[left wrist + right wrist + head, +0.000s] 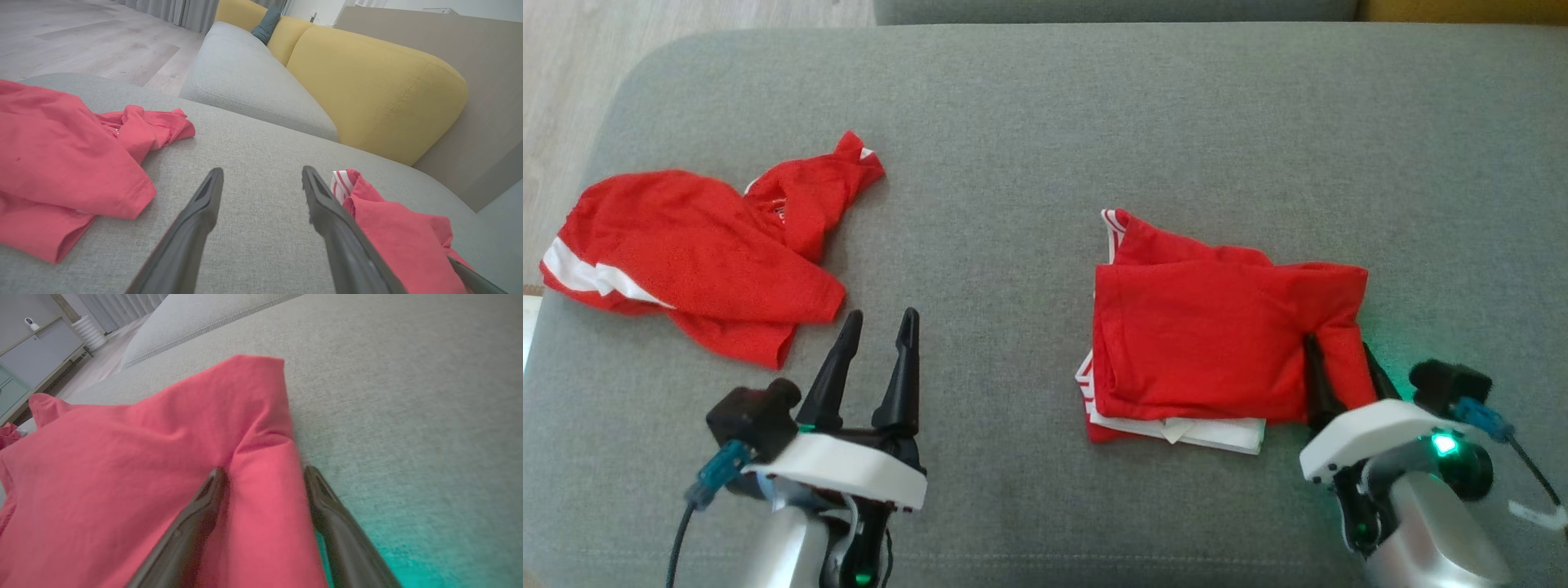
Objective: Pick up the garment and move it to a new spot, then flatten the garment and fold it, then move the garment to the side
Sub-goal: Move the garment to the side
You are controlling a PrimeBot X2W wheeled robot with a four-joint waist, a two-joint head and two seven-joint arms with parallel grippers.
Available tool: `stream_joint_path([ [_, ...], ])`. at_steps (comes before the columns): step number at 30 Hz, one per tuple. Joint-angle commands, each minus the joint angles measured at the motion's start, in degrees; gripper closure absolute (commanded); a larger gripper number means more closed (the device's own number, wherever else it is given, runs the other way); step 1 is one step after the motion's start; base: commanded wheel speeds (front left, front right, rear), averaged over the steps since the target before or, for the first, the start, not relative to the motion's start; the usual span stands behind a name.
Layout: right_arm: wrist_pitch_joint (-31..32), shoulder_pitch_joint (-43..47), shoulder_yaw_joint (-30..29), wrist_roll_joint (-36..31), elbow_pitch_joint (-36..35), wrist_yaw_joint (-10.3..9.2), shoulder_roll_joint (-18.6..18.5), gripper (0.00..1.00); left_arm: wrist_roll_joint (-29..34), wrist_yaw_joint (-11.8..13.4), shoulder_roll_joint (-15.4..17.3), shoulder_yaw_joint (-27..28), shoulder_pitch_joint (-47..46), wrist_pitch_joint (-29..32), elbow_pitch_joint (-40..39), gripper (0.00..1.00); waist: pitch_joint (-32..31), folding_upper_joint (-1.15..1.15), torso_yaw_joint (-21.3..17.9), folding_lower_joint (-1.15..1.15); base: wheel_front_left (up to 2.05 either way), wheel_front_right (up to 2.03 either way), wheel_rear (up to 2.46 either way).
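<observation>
1. As the folded garment already lies stacked right of the cushion's middle, toward its near edge, folding looks finished.
2. The right pincer straddles its right near corner, wide open, cloth between but unpinched.
3. The left pincer hangs wide open, empty.
4. Remaining: moving it aside.

No text, label or number is legible
</observation>
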Motion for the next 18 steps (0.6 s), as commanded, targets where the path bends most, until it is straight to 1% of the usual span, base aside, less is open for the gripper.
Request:
stream_joint_path([
  [1, -0.4, -1.7, 2.3, -0.3, 0.1, -0.05, -0.1, 1.0, 0.6, -0.2, 0.2, 1.3, -2.4, -0.7, -1.3, 0.0, 0.0, 0.0, -0.1, 0.0, 0.0, 0.0, 0.0],
  [3, -1.0, -2.6, 2.9, -2.0, 1.4, -0.05, -0.1, 1.0, 0.5, -0.2, 0.2, 1.1, -2.4, -0.7, -1.1, 0.0, -0.2, 0.0, -0.4, 0.0, 0.0, 0.0, 0.0],
  [6, -2.5, -4.0, 3.0, -6.5, 1.5, -0.05, -0.1, 1.0, 0.6, 0.0, 0.2, 1.4, -2.3, -0.7, -1.2, 0.0, -0.7, 0.0, -1.7, 0.0, 0.0, 0.0, 0.0],
  [9, -3.5, -5.3, 3.4, -13.0, -0.1, -0.05, -0.1, 1.0, 0.8, -0.1, 0.2, 1.6, -2.0, -0.7, -1.4, 0.0, -1.3, 0.0, -3.7, 0.0, 0.0, 0.0, 0.0],
  [10, -3.5, -5.3, 3.4, -13.0, -0.1, -0.05, -0.1, 1.0, 0.8, -0.1, 0.2, 1.6, -2.0, -0.7, -1.4, 0.0, -1.3, 0.0, -3.7, 0.0, 0.0, 0.0, 0.0],
  [12, -3.6, -6.0, 3.9, -17.4, -1.7, -0.05, -0.3, 1.0, 1.1, -0.2, 0.2, 1.2, -2.0, -0.7, -1.6, 0.0, -1.6, 0.0, -5.3, 0.0, 0.0, 0.0, 0.0],
  [15, -2.6, -7.5, 5.8, -22.3, -4.3, -0.05, -2.5, 1.0, 1.3, -0.1, 0.2, 0.2, -2.4, -0.7, -2.5, 0.0, -1.6, 0.0, -8.0, 0.0, 0.0, 0.0, 0.0],
  [18, -0.5, -10.0, 7.5, -23.7, -6.6, -0.05, -6.9, 1.0, 1.5, 0.0, 0.2, -0.9, -3.3, -0.7, -3.5, 0.0, -0.6, 0.0, -10.4, 0.0, 0.0, 0.0, 0.0],
])
